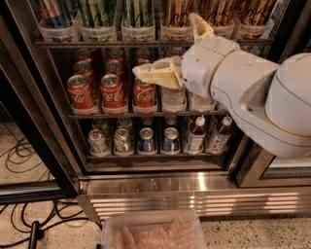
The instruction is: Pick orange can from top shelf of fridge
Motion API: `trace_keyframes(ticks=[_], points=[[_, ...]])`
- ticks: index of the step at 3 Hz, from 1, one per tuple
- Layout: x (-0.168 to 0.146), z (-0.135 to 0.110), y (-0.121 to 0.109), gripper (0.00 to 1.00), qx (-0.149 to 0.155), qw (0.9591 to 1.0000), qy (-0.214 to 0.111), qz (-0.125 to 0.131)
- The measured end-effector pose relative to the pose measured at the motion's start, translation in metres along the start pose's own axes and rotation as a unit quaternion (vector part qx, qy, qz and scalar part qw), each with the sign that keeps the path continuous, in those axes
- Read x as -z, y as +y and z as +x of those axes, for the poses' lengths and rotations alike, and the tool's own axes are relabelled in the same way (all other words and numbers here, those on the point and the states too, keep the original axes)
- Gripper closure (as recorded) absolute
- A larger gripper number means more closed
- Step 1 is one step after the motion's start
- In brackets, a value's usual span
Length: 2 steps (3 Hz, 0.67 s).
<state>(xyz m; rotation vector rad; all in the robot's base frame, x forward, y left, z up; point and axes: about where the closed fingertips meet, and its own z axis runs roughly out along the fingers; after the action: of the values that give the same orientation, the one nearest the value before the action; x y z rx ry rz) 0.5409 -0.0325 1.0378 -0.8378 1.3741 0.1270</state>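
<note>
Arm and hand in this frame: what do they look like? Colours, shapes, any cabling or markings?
The arm is smooth glossy white, built of bulbous rounded shells with thin seam lines at the joints. The hand, up in front of the fridge shelves, has two cream-yellow, wedge-shaped fingers. No cables or markings show.

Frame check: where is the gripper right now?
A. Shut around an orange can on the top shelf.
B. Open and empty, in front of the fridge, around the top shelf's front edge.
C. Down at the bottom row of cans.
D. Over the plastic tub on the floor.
B: the gripper is open and empty, one finger across the red Coca-Cola cans, the other rising past the top shelf beside the orange can.
</note>
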Motion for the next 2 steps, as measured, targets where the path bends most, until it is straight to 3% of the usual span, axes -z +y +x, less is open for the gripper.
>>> trace_keyframes(ticks=[1, 2], points=[[-0.0032, 0.0005, -0.0052, 0.32, 0.002, 0.9999, 0.0, 0.016], [-0.0032, 0.0005, -0.0052, 0.32, 0.002, 0.9999, 0.0, 0.016]])
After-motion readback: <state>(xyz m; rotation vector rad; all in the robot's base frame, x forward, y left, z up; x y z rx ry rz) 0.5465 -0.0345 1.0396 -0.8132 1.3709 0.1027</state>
